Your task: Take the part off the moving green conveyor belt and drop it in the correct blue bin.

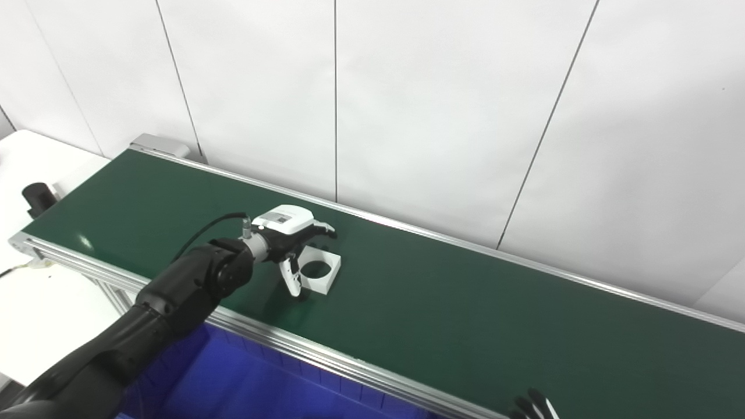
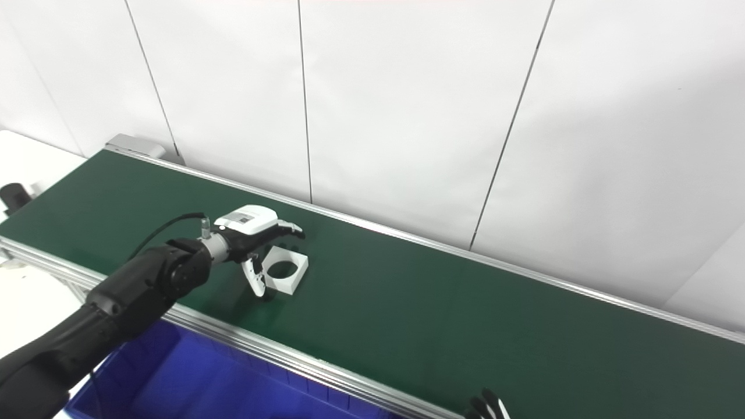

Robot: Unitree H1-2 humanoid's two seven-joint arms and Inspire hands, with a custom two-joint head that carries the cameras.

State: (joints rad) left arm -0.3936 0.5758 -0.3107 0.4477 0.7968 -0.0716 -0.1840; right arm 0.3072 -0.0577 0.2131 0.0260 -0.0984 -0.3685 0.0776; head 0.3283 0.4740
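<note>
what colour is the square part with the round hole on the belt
White. The square part shows best in the left eye view, against the dark green belt.

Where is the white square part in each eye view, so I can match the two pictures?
Left eye view: the part lies on the belt, left of centre, at the left hand.
Right eye view: the part lies further left in the picture, again at the left hand.
Shared landmark: the blue bin just below the belt's near rail.
</note>
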